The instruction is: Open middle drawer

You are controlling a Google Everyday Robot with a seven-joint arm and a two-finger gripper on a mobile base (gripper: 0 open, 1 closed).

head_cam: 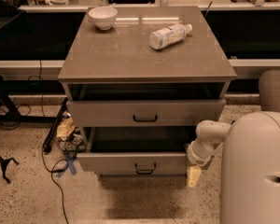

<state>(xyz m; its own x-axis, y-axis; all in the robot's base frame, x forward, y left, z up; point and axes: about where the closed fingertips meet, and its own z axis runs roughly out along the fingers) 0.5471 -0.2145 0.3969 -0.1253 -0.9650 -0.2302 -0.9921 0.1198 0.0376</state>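
The middle drawer [130,163] is a grey-beige low front with a small dark bar handle [144,169]. It stands pulled out from the cabinet, with its dark inside showing behind the front. My gripper [193,175] hangs at the end of the white arm [209,139], right by the drawer front's right end, just above the floor. The upper drawer [144,112] above it, with a wider front, is also pulled out a little. The lowest front is almost wholly hidden under the middle drawer.
A white bowl [103,17] and a plastic bottle [169,35] lying on its side rest on the cabinet top [130,59]. Cables and a crumpled bag [65,129] lie on the floor at the cabinet's left. My white body [254,171] fills the lower right.
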